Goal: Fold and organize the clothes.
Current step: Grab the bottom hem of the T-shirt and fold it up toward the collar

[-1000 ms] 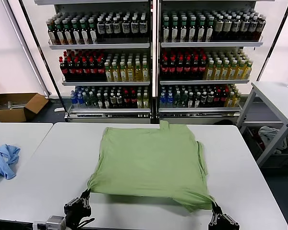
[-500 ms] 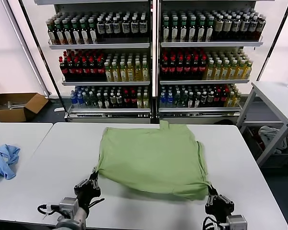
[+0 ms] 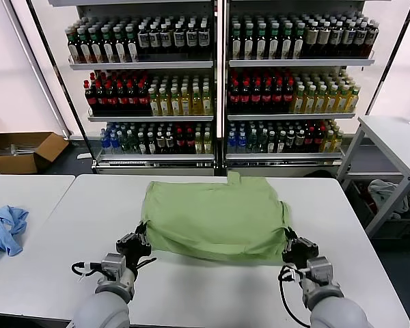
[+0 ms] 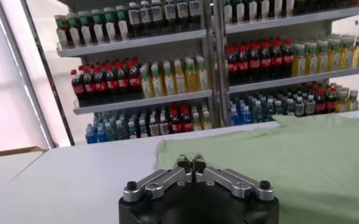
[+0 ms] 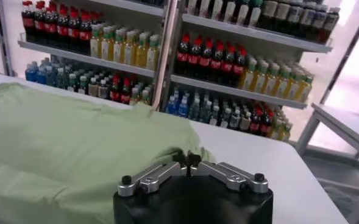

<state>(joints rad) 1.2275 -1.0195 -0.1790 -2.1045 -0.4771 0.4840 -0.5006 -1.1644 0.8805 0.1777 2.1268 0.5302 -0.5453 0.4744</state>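
Left tool (image 3: 141, 239), a black two-fingered metal clamp, is closed on the near left corner of the light green short-sleeved shirt of soft cloth (image 3: 215, 215); right tool (image 3: 289, 240), of the same build, is closed on the near right corner. Both tools stand well above the front half of the white rectangular table (image 3: 68, 225), with the shirt's near edge stretched between them and raised well off the surface. Beyond that edge the garment lies on the middle of the table, its plain side up, reaching toward the far rim where a small flap of cloth projects. In the left wrist view the fingertips (image 4: 192, 163) meet with green cloth (image 4: 289, 155) directly ahead of them; in the right wrist view the fingertips (image 5: 188, 159) likewise meet against a bunched fold of the shirt (image 5: 75, 140). A crumpled light blue cloth (image 3: 4, 230) lies on a separate white table to the robot's left, well apart from the shirt. Behind the table stand open-fronted shelves of bottled drinks (image 3: 219, 82), and an open cardboard box (image 3: 24, 152) rests on the floor at far left.
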